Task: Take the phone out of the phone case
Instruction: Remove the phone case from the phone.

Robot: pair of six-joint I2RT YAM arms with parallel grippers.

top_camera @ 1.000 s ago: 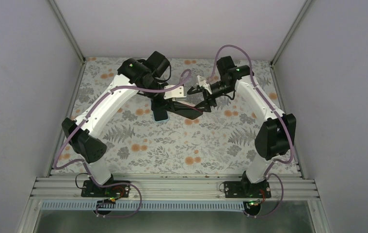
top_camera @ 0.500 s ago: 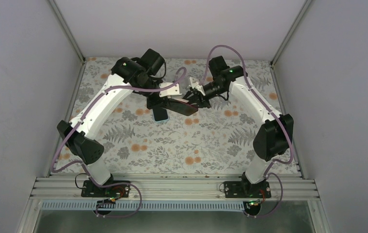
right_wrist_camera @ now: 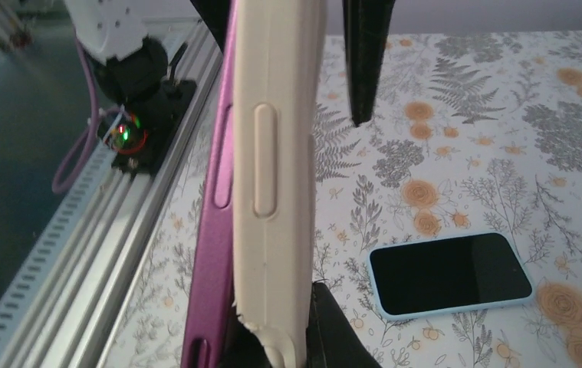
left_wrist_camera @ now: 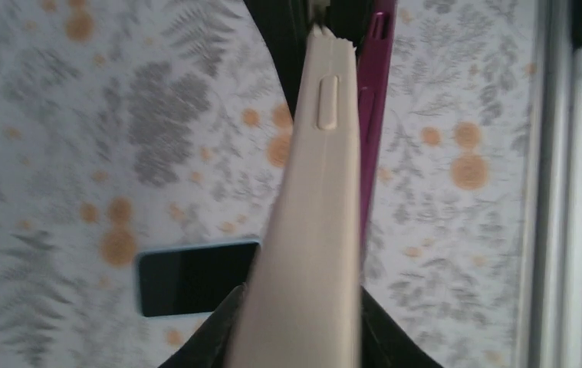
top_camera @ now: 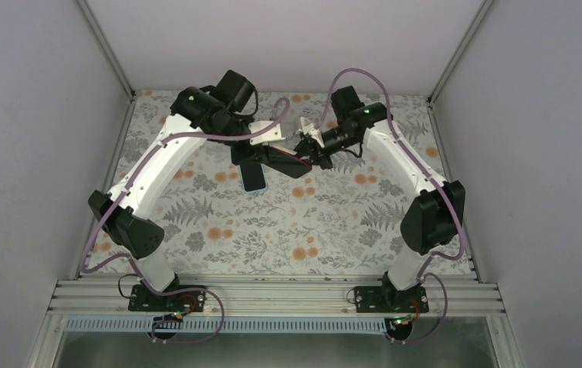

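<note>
Two tools on the phone case (right_wrist_camera: 272,176)?
— Only the right one pinches it: left tool (left_wrist_camera: 301,314) open around one end, right tool (right_wrist_camera: 276,337) at the other, cream, edge-up above the surface (right_wrist_camera: 441,115).
Where's the phone (right_wrist_camera: 211,253)?
— Magenta, flush against the case's side. A blue-rimmed handset (right_wrist_camera: 450,274) lies flat below.

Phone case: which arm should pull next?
Right: the right tool pinches the cream rubbery phone case where it gapes from the magenta phone. Left tool is open around the other end.

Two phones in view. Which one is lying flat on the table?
The blue-rimmed phone, screen up on the table. The purple phone is held in the air, edge-on against the cream case.
</note>
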